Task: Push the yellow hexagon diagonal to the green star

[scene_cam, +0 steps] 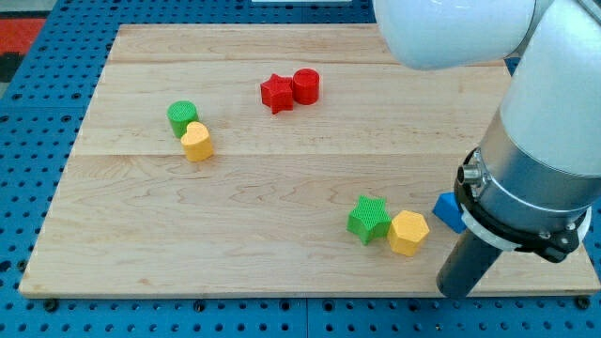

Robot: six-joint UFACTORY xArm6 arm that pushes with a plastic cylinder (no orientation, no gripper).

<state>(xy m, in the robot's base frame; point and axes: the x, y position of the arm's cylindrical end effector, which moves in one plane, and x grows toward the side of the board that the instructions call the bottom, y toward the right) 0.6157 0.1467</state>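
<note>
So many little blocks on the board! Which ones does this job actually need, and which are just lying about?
In the job:
yellow hexagon
green star
my tip, just right of the hexagon

Lying about:
red star
red cylinder
green cylinder
yellow block
blue block

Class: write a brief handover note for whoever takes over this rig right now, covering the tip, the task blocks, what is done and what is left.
My tip: at the board's bottom right edge, right of and below the yellow hexagon, touching no block.
Yellow hexagon sits against the green star, on its right and slightly lower.
Blue block, partly hidden by the arm, lies right of the hexagon.
Done: hexagon is next to the star.
Left: nudge it into a clear diagonal.
</note>
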